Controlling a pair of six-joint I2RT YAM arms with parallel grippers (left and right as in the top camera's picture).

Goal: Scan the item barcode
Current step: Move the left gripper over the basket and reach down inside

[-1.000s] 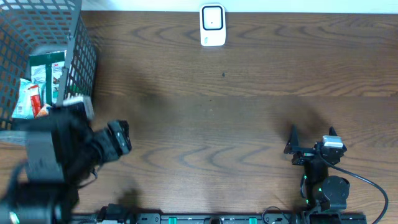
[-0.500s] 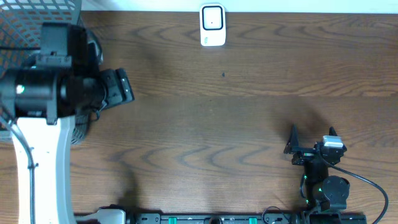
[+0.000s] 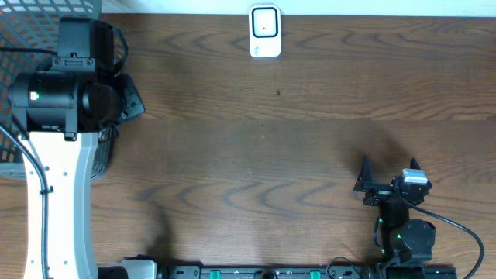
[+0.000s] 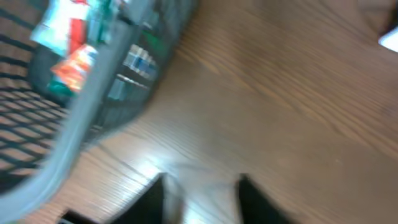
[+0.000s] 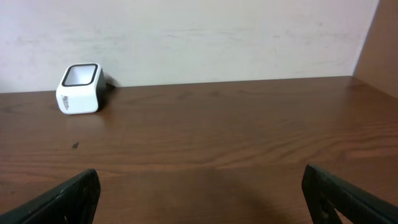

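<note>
- Left gripper (image 4: 203,186) hangs released: my two dark fingers (image 4: 155,200) stand parted, with only bare wood between them and nothing in their grasp.
- My left arm (image 3: 58,101), white with a black barrel-shaped joint, reaches over the far left corner of the dark brown wood-grain table (image 3: 271,155).
- At that corner stands the grey wire mesh basket (image 3: 23,31). From my left wrist its rim and wall (image 4: 68,143) fill the left side of the view, and my fingers are over the wood just beside it, outside the mesh.
- Inside the basket lie the packets printed in red, green and white (image 4: 71,37). The left wrist view is badly blurred, so I cannot make out a barcode or tell how many packets there are.
- From overhead my arm covers the basket's contents.
- The small white box-shaped barcode scanner (image 3: 264,31) stands at the middle of the table's far edge, well apart from the basket and from both my grippers.
- My right gripper (image 3: 389,167) is spread wide and empty, near the near edge on the right side of the table, aimed at the far edge.
- From my right wrist, the right gripper (image 5: 200,174) frames bare wood, and the scanner (image 5: 79,88) sits to the left, against the pale wall (image 5: 217,37).
</note>
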